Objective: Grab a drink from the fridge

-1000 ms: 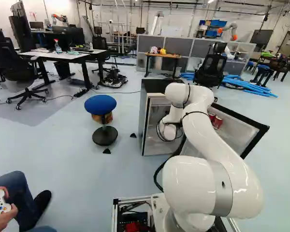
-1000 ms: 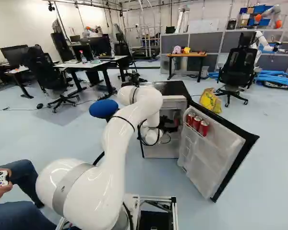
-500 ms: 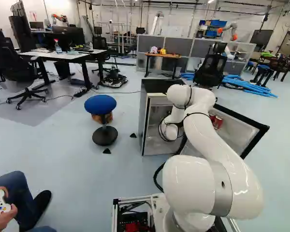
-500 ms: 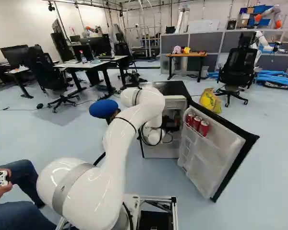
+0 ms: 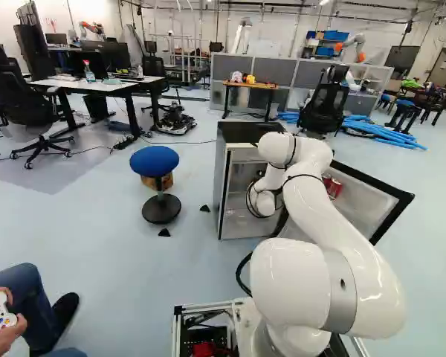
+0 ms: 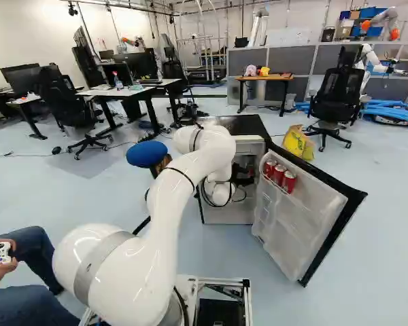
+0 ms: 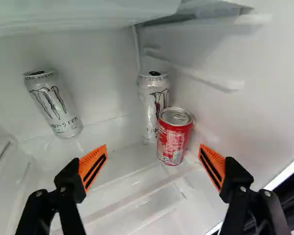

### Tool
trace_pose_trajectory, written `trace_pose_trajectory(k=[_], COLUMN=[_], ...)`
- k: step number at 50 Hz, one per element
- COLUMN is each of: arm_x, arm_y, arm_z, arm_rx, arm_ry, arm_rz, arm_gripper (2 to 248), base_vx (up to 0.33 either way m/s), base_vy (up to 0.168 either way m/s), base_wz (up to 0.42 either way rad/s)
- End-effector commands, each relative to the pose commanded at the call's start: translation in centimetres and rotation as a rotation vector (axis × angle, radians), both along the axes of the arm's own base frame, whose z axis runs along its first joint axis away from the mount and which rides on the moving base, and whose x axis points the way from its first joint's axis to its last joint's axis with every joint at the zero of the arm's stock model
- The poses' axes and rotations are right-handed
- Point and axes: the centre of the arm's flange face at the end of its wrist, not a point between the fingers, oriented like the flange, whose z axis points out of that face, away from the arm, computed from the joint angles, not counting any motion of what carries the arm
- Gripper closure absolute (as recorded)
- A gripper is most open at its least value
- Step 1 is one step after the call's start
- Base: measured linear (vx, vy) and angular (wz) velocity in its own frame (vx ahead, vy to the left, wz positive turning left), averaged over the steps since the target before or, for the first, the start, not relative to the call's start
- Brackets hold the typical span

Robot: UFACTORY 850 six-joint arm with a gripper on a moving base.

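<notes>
- End effector (image 7: 153, 167): spread wide, holding nothing.
- Red can (image 7: 172, 143): ahead, one o'clock.
- Advised: we centre on it, sparing the silver can (image 7: 150, 110) just behind, before closing.

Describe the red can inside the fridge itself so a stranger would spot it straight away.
Go to the fridge with its door open. Inside, near a side wall, the red can stands just in front of one of two silver cans. It looks squatter than them; the other red cans are in the door.
</notes>
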Motion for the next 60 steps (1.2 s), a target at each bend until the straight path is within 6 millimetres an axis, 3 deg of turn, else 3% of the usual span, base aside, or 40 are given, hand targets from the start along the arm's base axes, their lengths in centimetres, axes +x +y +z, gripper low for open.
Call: trace_pose_trajectory(k=[24, 25, 30, 31, 35, 36, 51, 60], arm_x=[0.07, 0.07, 0.07, 0.07, 0.07, 0.07, 0.07, 0.07], arm_y=[0.12, 0.12, 0.12, 0.12, 0.12, 0.12, 0.12, 0.12], arm_z=[-0.01, -0.01, -0.01, -0.01, -0.01, -0.01, -0.01, -0.01], arm_rx=[-0.001, -0.001, -0.001, -0.001, -0.001, -0.001, -0.001, -0.001], arm_ry=[0.0, 0.0, 0.0, 0.0, 0.0, 0.0, 0.0, 0.0], arm_rz=[0.015, 0.015, 0.015, 0.015, 0.015, 0.015, 0.015, 0.015], arm_gripper=[3, 12, 12, 25, 25, 37, 39, 57], base_vx=[0.0, 0.0, 0.0, 0.0, 0.0, 0.0, 0.0, 0.0], base_vy=[0.0, 0.0, 0.0, 0.0, 0.0, 0.0, 0.0, 0.0], base_wz=[0.0, 0.0, 0.0, 0.0, 0.0, 0.0, 0.0, 0.0])
